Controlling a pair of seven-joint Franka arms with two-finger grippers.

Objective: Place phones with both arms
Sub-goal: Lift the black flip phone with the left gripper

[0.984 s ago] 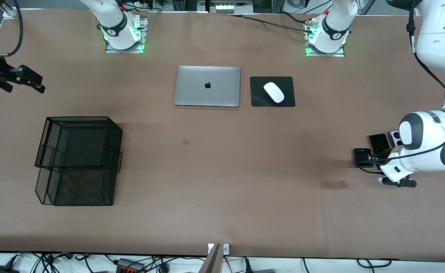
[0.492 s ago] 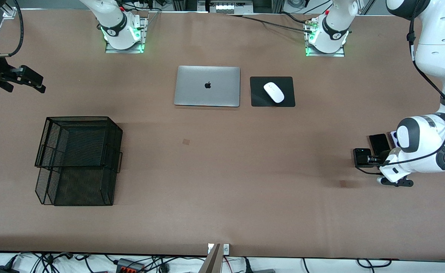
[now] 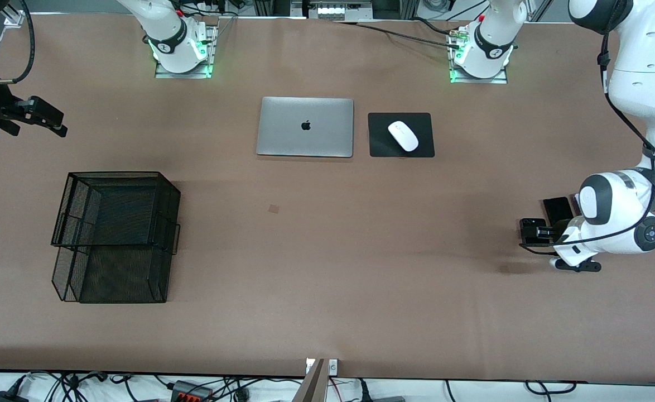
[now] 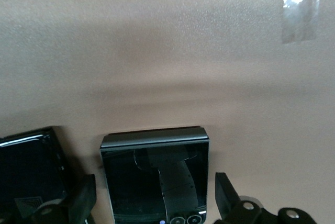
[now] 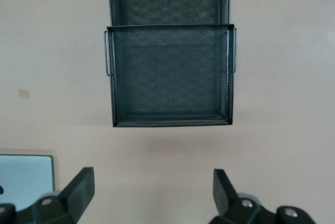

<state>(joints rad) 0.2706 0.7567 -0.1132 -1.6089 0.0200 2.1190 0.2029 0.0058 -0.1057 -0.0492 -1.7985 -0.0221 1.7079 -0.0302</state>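
Note:
A small square black flip phone (image 3: pixel 530 231) (image 4: pixel 154 174) lies flat at the left arm's end of the table. My left gripper (image 3: pixel 540 234) (image 4: pixel 154 200) is low over it and open, one finger (image 4: pixel 82 201) on each side and not touching it. Beside it, farther from the front camera, lies the long black slab phone (image 3: pixel 558 210) (image 4: pixel 29 169). The lavender-white flip phone (image 3: pixel 574 197) shows only as a sliver under the left arm's joint. My right gripper (image 3: pixel 54 124) (image 5: pixel 152 192) waits open and empty above the right arm's end of the table.
A black two-tier mesh basket (image 3: pixel 115 234) (image 5: pixel 170 72) stands toward the right arm's end. A silver laptop (image 3: pixel 305 127) and a white mouse (image 3: pixel 403 135) on a black pad (image 3: pixel 425 148) lie near the bases. Tape patches (image 3: pixel 273 209) (image 3: pixel 505 269) mark the table.
The left arm's wrist has dropped and shifted slightly toward the flip phone, and its joint now covers most of the lavender-white phone. The right arm has not moved.

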